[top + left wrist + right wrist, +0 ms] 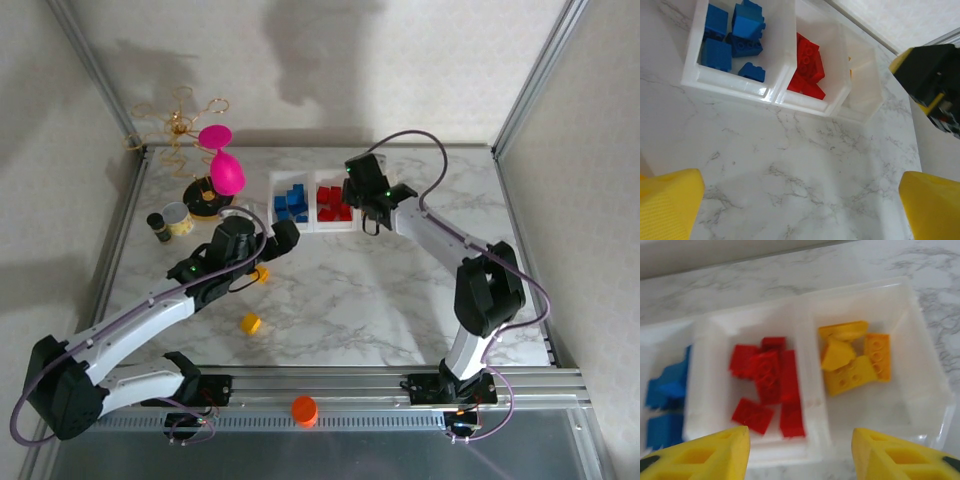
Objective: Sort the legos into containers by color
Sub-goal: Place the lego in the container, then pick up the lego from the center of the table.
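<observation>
Right tool (800, 452) hangs spread and empty over the containers (812, 395); left tool (800, 200), likewise spread and empty, sits at their seven o'clock.

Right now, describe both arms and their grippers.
The left arm and right arm have white links, black joints, looping purple cables and small green lights. The left fingers and right fingers are blocky yellow.
</observation>
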{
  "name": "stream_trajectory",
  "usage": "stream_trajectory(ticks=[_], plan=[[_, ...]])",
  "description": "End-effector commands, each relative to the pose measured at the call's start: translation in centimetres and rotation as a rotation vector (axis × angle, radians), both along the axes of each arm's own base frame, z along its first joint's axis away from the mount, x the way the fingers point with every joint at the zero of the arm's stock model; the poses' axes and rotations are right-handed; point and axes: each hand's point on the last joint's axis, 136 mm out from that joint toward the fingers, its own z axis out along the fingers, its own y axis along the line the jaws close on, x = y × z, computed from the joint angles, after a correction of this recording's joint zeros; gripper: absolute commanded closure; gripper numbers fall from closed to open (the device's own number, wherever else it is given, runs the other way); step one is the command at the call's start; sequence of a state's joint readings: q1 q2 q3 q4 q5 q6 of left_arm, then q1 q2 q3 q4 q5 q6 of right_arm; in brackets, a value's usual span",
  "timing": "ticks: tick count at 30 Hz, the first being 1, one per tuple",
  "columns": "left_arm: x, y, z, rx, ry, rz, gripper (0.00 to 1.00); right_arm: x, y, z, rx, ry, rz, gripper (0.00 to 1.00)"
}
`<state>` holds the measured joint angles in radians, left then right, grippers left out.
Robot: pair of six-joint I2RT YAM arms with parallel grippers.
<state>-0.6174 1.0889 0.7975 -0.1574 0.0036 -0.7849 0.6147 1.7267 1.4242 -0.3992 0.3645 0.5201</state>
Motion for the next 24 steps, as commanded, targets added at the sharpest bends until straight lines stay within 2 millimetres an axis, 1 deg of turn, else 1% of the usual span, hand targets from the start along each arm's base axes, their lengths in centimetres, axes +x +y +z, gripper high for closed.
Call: stream_trajectory(ticks=[1,3,6,10,11,13,15,17,19,22,24], plan=[[-1.2,1.7,-0.9,0.040,0.027,0.019,0.00,-3.6,0.6,0.1,-0.016,0.036,0.008,0.41],[-2.0,2.8,-1.0,0.049,0.023,0.044,0.00,-5.8,2.4,-0.5,-0.013,0.064,0.048,0.40],[-3.1,4.9,-1.3,0.069,0.032,0.091,0.00,-9.3,5.6,-2.2,-0.004,0.111,0.131,0.38],[-4.7,7.8,-1.9,0.115,0.065,0.173,0.00,-14.2,10.2,-5.1,0.001,0.190,0.254,0.34],[-5.0,8.4,-1.9,0.116,0.067,0.190,0.00,-15.2,11.2,-5.7,0.008,0.211,0.282,0.34],[-5.8,9.7,-2.0,0.122,0.069,0.228,0.00,-17.4,14.0,-7.0,0.032,0.246,0.366,0.32],[-6.4,10.7,-2.3,0.130,0.077,0.264,0.00,-19.1,16.0,-8.0,0.033,0.271,0.417,0.30],[-7.0,11.5,-2.5,0.133,0.084,0.288,0.00,-20.2,17.8,-9.0,0.060,0.305,0.457,0.29],[-7.4,12.1,-2.5,0.135,0.087,0.309,0.00,-20.7,19.6,-9.9,0.093,0.312,0.507,0.28],[-7.9,12.8,-2.8,0.122,0.089,0.341,0.00,-19.8,20.9,-11.2,0.047,0.295,0.535,0.27],[-8.1,12.9,-3.0,0.107,0.090,0.346,0.00,-19.2,22.0,-11.6,0.022,0.271,0.570,0.26]])
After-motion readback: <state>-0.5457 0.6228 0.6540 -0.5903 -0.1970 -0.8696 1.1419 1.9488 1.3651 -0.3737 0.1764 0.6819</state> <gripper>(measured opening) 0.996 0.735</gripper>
